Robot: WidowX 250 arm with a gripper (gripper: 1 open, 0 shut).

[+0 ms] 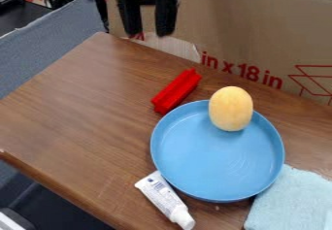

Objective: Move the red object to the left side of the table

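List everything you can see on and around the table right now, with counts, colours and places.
red object: one, red, long block lying on the table just up-left of the plate, beside it
plate: one, blue, right half of the table
egg-shaped object: one, tan, standing at the back of the plate
tube: one, white, at the table's front edge by the plate
cloth: one, light blue, bottom right corner
cardboard box: one, brown with red print, behind the table
table: one, brown wood
gripper: one, black, raised above the table's back edge, jaws open, holding nothing
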